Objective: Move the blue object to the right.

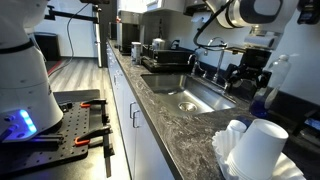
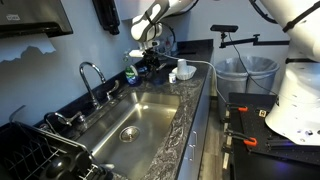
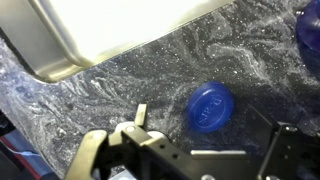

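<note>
The blue object is a round blue lid (image 3: 211,106) lying flat on the dark marbled counter (image 3: 150,70) in the wrist view. My gripper (image 3: 214,132) hangs just above it, open and empty, with one finger to the lid's left and the other to its right. In both exterior views the gripper (image 1: 246,72) (image 2: 150,57) is low over the counter at the end of the sink; there the lid is too small to make out.
The steel sink (image 2: 140,115) (image 1: 200,97) with its faucet (image 2: 92,75) lies beside the gripper; its rim (image 3: 110,35) shows in the wrist view. Another blue thing (image 3: 309,25) sits at the frame edge. White cups (image 1: 255,148) (image 2: 183,71) and a green bottle (image 2: 130,74) stand nearby.
</note>
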You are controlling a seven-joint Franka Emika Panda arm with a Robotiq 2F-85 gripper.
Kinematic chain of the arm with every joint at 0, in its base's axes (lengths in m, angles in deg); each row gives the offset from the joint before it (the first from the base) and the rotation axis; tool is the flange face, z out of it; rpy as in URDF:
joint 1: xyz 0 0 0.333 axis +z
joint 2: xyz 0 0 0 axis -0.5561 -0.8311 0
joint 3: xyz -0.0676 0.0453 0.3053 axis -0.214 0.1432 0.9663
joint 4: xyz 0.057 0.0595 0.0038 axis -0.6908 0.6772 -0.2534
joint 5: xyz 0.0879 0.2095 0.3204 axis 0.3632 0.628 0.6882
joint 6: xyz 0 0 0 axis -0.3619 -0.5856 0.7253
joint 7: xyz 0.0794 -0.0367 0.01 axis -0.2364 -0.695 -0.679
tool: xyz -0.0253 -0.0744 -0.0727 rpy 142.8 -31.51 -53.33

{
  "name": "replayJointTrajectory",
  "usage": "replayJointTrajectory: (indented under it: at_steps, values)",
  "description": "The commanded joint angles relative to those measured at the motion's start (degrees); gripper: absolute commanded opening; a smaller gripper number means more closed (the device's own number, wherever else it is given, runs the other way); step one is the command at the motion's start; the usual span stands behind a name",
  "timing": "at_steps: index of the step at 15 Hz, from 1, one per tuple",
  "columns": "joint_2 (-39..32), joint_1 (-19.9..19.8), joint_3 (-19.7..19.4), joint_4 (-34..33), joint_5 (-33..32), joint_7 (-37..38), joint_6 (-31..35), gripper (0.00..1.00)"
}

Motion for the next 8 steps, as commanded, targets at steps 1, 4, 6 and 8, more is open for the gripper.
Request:
replayJointTrajectory:
  at_steps: [1,4,6,8]
  values:
    - [7.6,1.8,-0.2,9.8,-2.3,-3.4,3.3,1.0]
    - [5.2,1.3,-0.1,6.5,-2.4,-3.1,1.8,1.0]
    - [6.9,1.6,-0.1,8.6,-3.1,-3.8,2.4,1.0]
    - [7.4,1.7,-0.1,9.4,-3.2,-3.8,2.7,1.0]
